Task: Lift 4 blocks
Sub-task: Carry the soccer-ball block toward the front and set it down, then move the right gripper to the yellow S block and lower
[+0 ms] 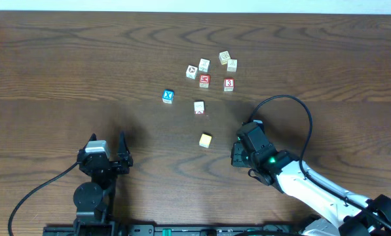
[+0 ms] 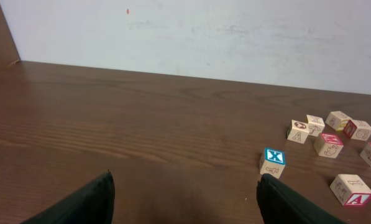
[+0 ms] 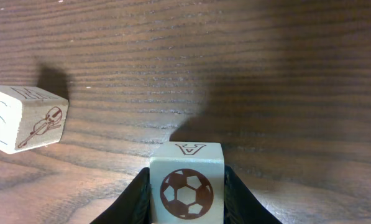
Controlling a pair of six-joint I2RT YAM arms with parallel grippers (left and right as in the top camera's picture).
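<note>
Nine blocks (image 1: 199,107) lie loose (left claw (image 1: 108,140) spread); right claw (image 3: 186,184) pinches a tenth (image 3: 186,194).

Left half open, blocks crowd upper centre
Bare table (image 1: 64,72) fills the overhead's left half; packed blocks (image 1: 204,65) leave narrow gaps at upper centre, while blue cube (image 1: 168,96) and yellow block (image 1: 205,139) stand apart, lower down.

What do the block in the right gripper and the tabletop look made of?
Soccer-ball block: probably pale, unvarnished wood; matte faces, brown printed pictures. Tabletop: dark wood or wood-look laminate, bold grain lines, soft sheen; which one is unclear.
</note>
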